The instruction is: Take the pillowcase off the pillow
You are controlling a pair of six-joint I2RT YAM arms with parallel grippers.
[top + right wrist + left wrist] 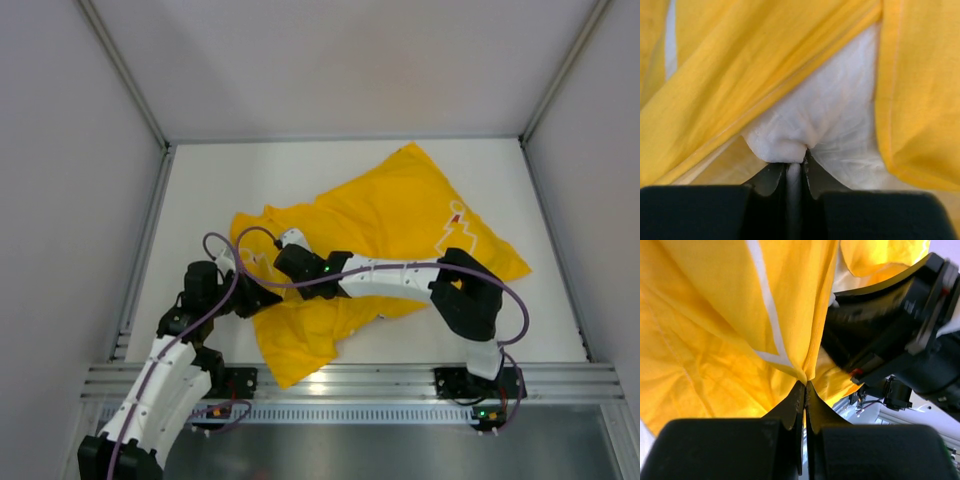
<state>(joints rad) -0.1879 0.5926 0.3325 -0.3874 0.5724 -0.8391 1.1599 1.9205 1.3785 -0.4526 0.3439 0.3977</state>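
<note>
The yellow pillowcase (400,215) lies crumpled across the middle of the table, its open end toward the near left. My left gripper (268,297) is shut on a fold of the pillowcase (730,340) at that open end; its jaws pinch the yellow cloth (805,382). My right gripper (290,243) reaches left across the case and is shut on a corner of the cream pillow (830,125), which shows through the case's opening. The yellow case's hem (765,65) drapes over the pillow. In the top view the pillow is almost wholly hidden inside the case.
The right arm (400,277) lies across the near part of the case, close to the left gripper; its dark body fills the right of the left wrist view (890,330). A metal rail (350,380) runs along the near edge. White walls enclose the table.
</note>
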